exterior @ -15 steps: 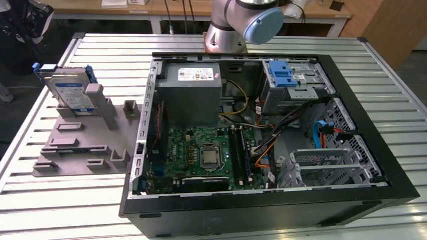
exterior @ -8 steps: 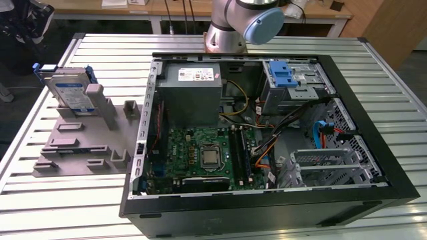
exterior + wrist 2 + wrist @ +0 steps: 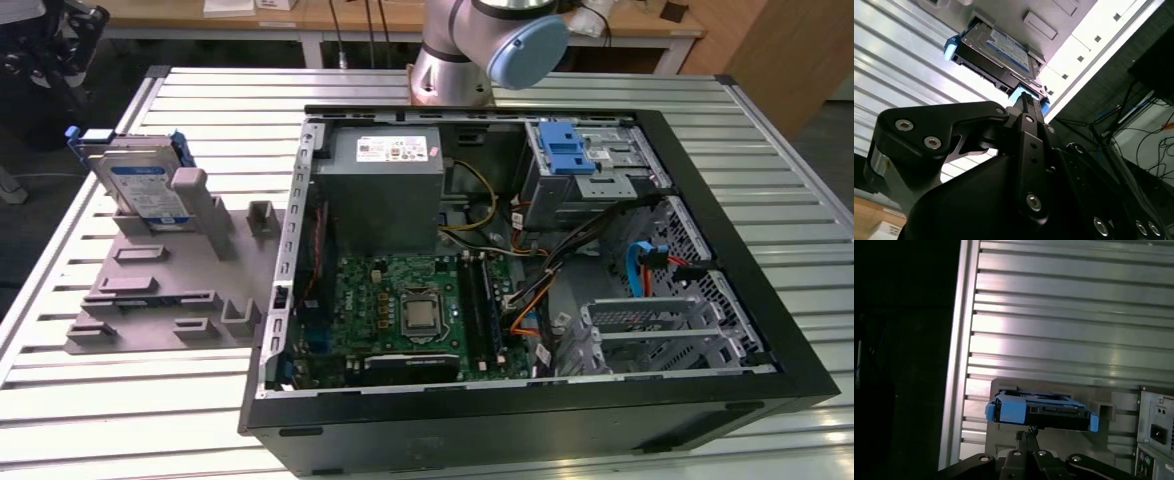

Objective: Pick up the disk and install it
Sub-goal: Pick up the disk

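Second wrist view: gripper (image 3: 1025,98) closed, empty, near the disk (image 3: 999,47).

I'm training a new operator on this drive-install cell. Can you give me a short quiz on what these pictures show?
1. True or false: the disk already sits inside the computer case.
2. The claw is: A) gripping the disk; B) apart from the disk, holding nothing; C) down inside the case.
3. What does the disk rest in?
Key: 1 false. 2 B. 3 the grey stand, at the exterior view's left of the case.
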You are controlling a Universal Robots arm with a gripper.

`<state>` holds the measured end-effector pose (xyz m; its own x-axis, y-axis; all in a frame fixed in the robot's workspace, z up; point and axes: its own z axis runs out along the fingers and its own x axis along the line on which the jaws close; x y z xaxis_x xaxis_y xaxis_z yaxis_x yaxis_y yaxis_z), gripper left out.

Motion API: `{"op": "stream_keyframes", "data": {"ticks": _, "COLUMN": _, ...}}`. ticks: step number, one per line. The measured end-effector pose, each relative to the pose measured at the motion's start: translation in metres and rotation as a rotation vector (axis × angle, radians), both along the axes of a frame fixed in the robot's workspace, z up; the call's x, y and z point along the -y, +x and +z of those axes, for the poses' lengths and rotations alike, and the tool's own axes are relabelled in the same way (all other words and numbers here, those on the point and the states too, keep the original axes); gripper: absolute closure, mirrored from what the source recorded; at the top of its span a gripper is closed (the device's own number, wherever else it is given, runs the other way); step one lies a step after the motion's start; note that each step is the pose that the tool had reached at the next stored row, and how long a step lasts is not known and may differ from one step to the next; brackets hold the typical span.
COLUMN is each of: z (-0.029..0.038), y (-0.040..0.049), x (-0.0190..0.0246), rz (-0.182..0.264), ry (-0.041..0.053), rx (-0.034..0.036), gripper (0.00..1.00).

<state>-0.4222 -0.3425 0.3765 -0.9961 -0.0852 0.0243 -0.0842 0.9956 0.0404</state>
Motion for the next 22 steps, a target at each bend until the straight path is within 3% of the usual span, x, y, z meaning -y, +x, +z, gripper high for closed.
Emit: {"op": "stream_keyframes", "data": {"ticks": 22, "z": -0.0007, "y": 0.0000, "x": 0.0000, "rz": 0.326, "ry": -0.0003, "rx": 0.0004, "gripper": 0.89}}
